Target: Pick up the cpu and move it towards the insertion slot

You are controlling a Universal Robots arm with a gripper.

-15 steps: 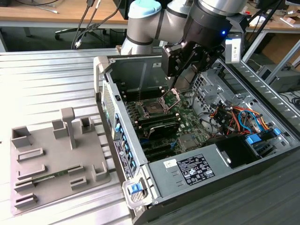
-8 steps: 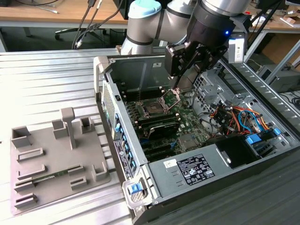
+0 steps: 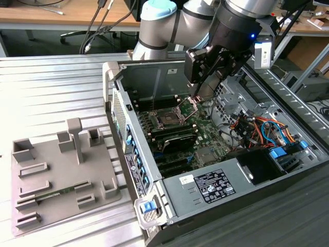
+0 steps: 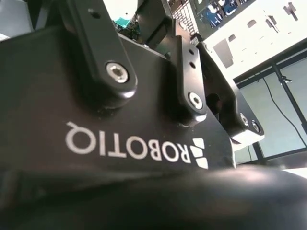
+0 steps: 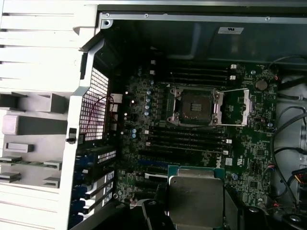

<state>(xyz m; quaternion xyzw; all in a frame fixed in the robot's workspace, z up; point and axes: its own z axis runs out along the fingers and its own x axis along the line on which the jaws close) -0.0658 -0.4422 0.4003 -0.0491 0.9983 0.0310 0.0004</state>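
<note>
Pale silvery square cpu (image 5: pixel 196 197) is held clamped in the black gripper (image 3: pixel 199 92), short of the metal-framed, dark-centred insertion slot (image 5: pixel 194 108), so squaring up above it is judged outstanding.

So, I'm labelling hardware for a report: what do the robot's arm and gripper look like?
The arm is silver-grey tubing with a pale blue joint cap and a small blue light. The gripper is black, with bolted linkage fingers and white lettering on its body.
</note>
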